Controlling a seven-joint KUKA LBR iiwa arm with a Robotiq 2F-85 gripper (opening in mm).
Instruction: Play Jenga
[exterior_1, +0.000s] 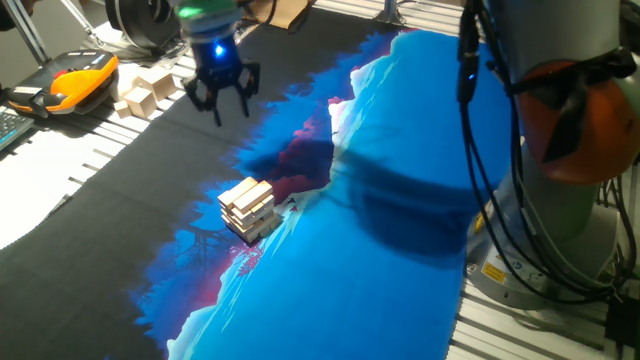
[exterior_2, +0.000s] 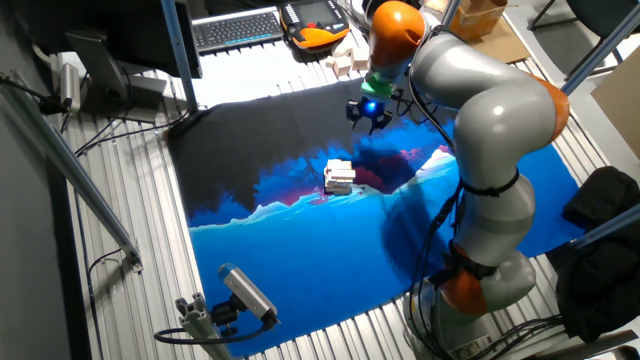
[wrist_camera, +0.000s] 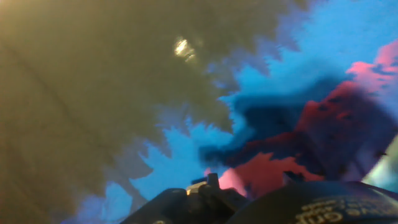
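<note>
The Jenga tower (exterior_1: 247, 207) is a small low stack of pale wooden blocks in crosswise layers, slightly askew, standing on the blue and black cloth (exterior_1: 380, 250). It also shows in the other fixed view (exterior_2: 339, 176). My gripper (exterior_1: 224, 102) hangs in the air well behind the tower, above the black part of the cloth, with its dark fingers spread open and nothing between them. In the other fixed view the gripper (exterior_2: 369, 117) is up and to the right of the tower. The hand view shows mostly blurred cloth; only a bit of the tower shows at the bottom edge, by my fingers.
Chunkier loose pale wooden blocks (exterior_1: 148, 92) lie at the back left beside an orange and black handset (exterior_1: 78, 80). A keyboard (exterior_2: 237, 28) lies beyond the cloth. The arm's grey body and cables (exterior_1: 560, 150) stand at the right.
</note>
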